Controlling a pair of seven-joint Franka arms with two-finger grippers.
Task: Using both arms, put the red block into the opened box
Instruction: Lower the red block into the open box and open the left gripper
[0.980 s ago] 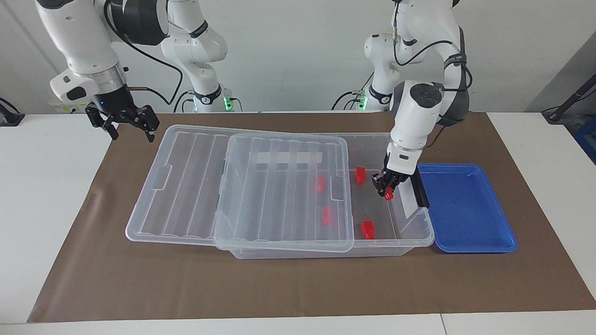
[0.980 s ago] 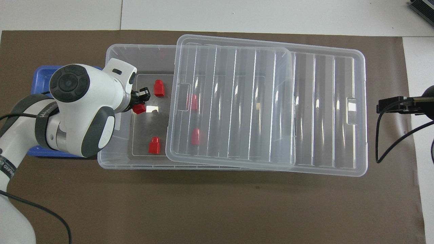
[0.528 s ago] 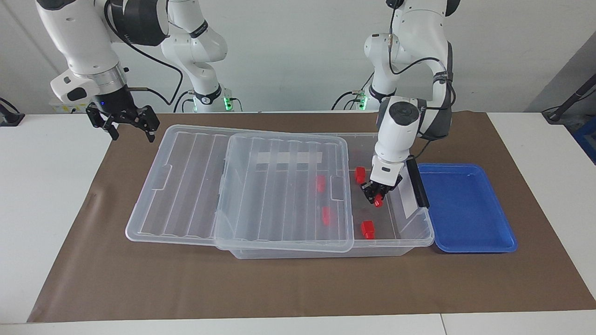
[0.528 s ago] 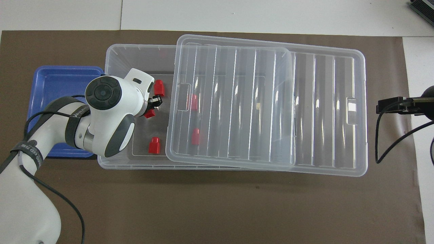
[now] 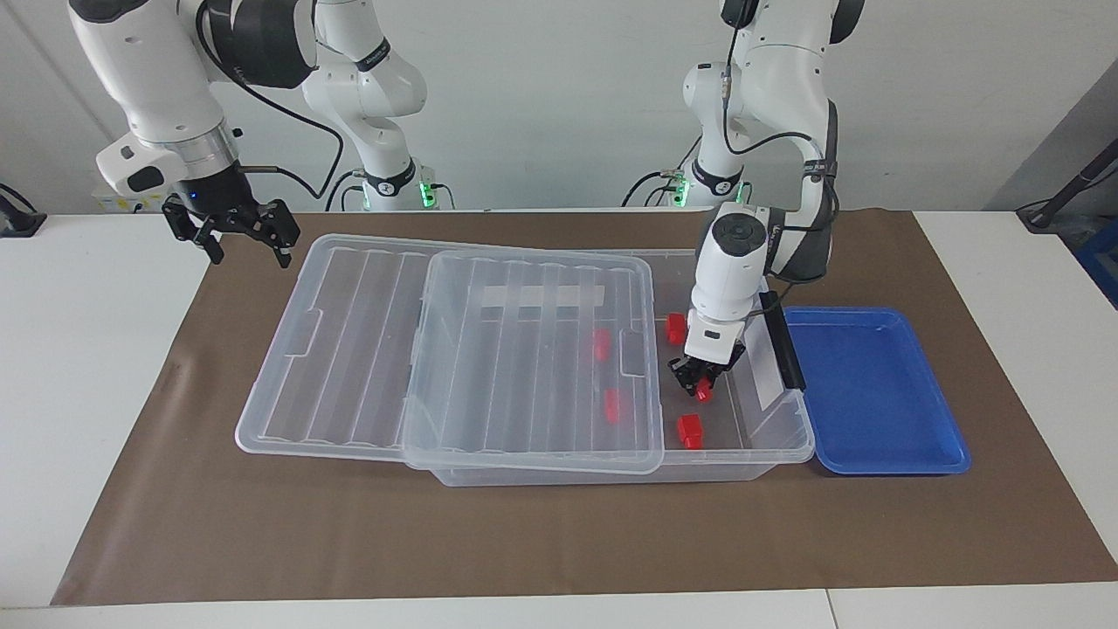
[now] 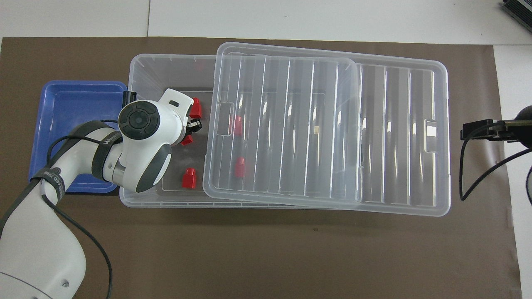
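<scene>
My left gripper (image 5: 701, 381) is shut on a red block (image 5: 703, 393) and hangs low inside the uncovered end of the clear box (image 5: 786, 441). In the overhead view the left gripper (image 6: 192, 129) holds the red block (image 6: 187, 140) just beside the lid's edge. The ribbed clear lid (image 5: 524, 376) is slid toward the right arm's end and covers most of the box. Two more red blocks (image 5: 674, 327) (image 5: 690, 430) lie on the bare box floor, and two show through the lid (image 5: 601, 343) (image 5: 611, 404). My right gripper (image 5: 231, 231) waits open, raised over the mat's corner beside the lid.
A shallow blue tray (image 5: 873, 459) sits against the box at the left arm's end, with nothing in it. The box's black handle bar (image 5: 782, 341) stands between tray and gripper. A brown mat (image 5: 559, 533) covers the table.
My left gripper carried the red block from the box's tray-side wall toward the lid's edge and came lower into the box. The right arm has not moved.
</scene>
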